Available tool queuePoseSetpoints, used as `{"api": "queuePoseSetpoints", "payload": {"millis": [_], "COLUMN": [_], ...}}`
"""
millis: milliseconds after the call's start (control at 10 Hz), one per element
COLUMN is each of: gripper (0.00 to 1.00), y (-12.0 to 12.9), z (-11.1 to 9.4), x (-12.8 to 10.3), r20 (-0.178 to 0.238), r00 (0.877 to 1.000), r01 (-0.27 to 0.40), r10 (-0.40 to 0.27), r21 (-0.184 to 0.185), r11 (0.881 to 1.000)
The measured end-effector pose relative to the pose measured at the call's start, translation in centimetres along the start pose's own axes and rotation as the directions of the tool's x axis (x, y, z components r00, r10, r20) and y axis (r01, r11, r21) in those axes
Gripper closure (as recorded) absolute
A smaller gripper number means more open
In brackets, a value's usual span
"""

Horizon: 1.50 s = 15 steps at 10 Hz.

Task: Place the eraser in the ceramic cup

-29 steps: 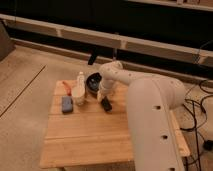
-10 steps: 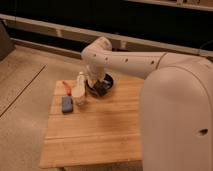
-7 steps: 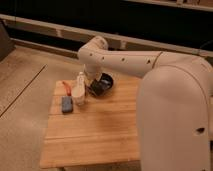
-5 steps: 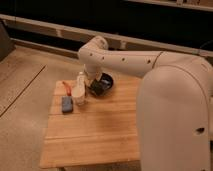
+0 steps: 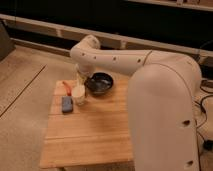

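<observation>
The white ceramic cup [image 5: 78, 94] stands upright on the wooden table [image 5: 95, 135], at its back left and just left of the dark bowl [image 5: 100, 83]. My gripper [image 5: 79, 78] hangs from the white arm [image 5: 107, 59] and points down right above the cup's rim. The black eraser does not show anywhere; whether it is in the gripper or in the cup is hidden.
A blue-grey rectangular block [image 5: 67, 104] lies left of the cup. A red-orange object [image 5: 66, 86] lies behind it near the table's left edge. My large white arm body [image 5: 165, 115] fills the right side. The floor lies to the left.
The arm swung left from the right side of the bowl to above the cup. Over the last second it has clearly moved.
</observation>
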Motion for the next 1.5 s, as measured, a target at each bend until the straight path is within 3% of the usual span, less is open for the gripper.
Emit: {"api": "queuePoseSetpoints", "payload": {"millis": [300,400,600,800,900,1200,1500], "gripper": [0.9,0.9,0.9,0.9,0.9,0.9,0.9], "y": [2.2,3.0,4.0,4.3,4.5,4.7,3.8], "z": [1.0,1.2,1.0,1.3,1.8,3.5,4.4], "x": [-3.5,-4.9,-6.9,-7.1,-6.6,-4.9,-4.2], "r20": [0.114,0.189,0.343,0.431,0.451,0.462,0.466], "r00": [0.99,0.977,0.937,0.902,0.892,0.886,0.884], "r01": [0.091,0.112,0.123,0.133,0.148,0.194,0.222], "r10": [-0.086,-0.096,-0.063,-0.025,-0.018,-0.032,-0.048], "r21": [-0.045,-0.076,-0.155,-0.222,-0.252,-0.308,-0.328], "r11": [0.995,0.991,0.98,0.966,0.956,0.931,0.918]}}
